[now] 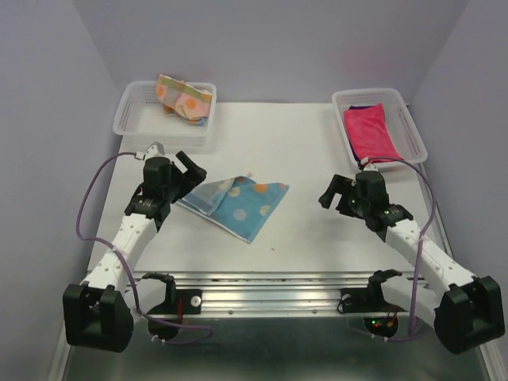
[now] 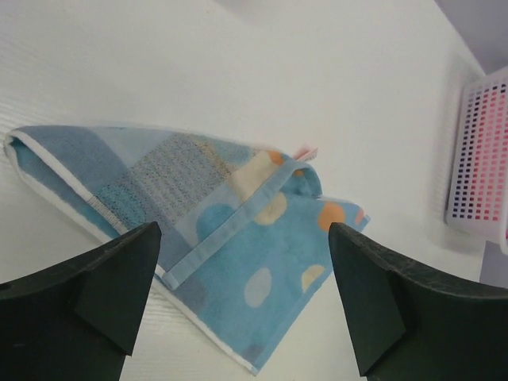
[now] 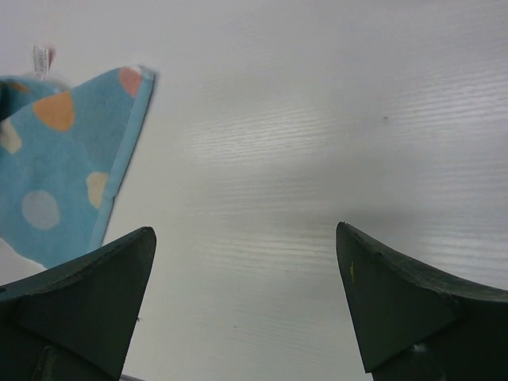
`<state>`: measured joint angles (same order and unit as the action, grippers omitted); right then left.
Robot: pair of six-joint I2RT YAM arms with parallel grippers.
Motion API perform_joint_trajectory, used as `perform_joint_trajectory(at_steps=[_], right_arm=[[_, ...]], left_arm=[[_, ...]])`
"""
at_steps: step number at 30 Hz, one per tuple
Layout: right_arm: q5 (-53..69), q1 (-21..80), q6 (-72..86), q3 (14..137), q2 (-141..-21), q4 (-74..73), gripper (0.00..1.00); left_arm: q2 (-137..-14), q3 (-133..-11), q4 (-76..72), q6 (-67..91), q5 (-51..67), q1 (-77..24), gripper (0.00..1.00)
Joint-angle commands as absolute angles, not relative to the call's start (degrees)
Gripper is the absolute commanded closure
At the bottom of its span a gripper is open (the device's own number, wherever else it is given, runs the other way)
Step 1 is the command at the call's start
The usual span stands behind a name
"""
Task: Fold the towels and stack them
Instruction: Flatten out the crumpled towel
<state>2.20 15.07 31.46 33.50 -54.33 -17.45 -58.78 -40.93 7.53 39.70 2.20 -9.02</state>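
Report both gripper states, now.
Left gripper: open, empty, by the blue towel.
Right gripper: open, empty.

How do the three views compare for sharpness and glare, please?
Top view: even light, faint shadows, all sharp. Left wrist view: the blue towel is crisp, the left tool dark and soft-edged. Right wrist view: a pale sheen bands the table, and the towel looks soft.
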Motion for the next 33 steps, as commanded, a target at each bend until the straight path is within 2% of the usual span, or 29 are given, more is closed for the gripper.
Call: perform_joint_trajectory(at_steps=[1, 7, 11, 20, 33], right_arm=[[-3.8, 21.3, 29.2, 41.1, -62.8, -11.9, 0.0], [-7.3, 26.6, 26.9, 52.9, -81.3, -10.5, 0.0], [-7.9, 28.1, 22.3, 63.3, -92.2, -11.9, 0.0], [-16.1, 31.1, 18.2, 82.6, -112.0, -22.0, 0.0], [-22.4, 35.4, 20.5, 82.2, -115.9, -24.7, 0.0]], left_arm=[[-60.6, -39.7, 0.7, 39.0, 9.1, -12.0, 0.01], [-65.5, -40.3, 2.2, 36.6, 4.0, -31.4, 0.02], [-63.4, -37.5, 3.3, 37.2, 0.4, -38.1, 0.02], [-61.0, -31.8, 2.9, 37.9, 0.4, -43.3, 0.02], [-62.3, -32.0, 2.9, 38.0, -2.0, -45.6, 0.01]])
